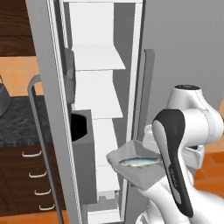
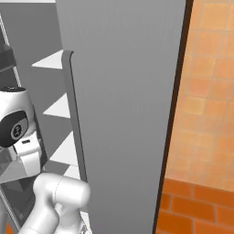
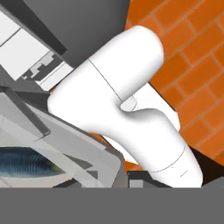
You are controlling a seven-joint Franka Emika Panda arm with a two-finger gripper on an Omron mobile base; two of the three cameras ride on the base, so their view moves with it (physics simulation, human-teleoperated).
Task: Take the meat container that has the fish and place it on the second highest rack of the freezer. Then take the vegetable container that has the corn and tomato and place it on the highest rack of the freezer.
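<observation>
The meat container (image 1: 135, 168) hangs in mid-air in front of the open freezer (image 1: 98, 87), level with its lower white shelves (image 1: 98, 57) and just outside them. The fish (image 1: 139, 162) lies lengthwise inside. The tool sits at the container's near right side, hidden behind the arm, and is clenched on the container's wall. In the hand view the fish (image 3: 26, 164) lies close by.
</observation>
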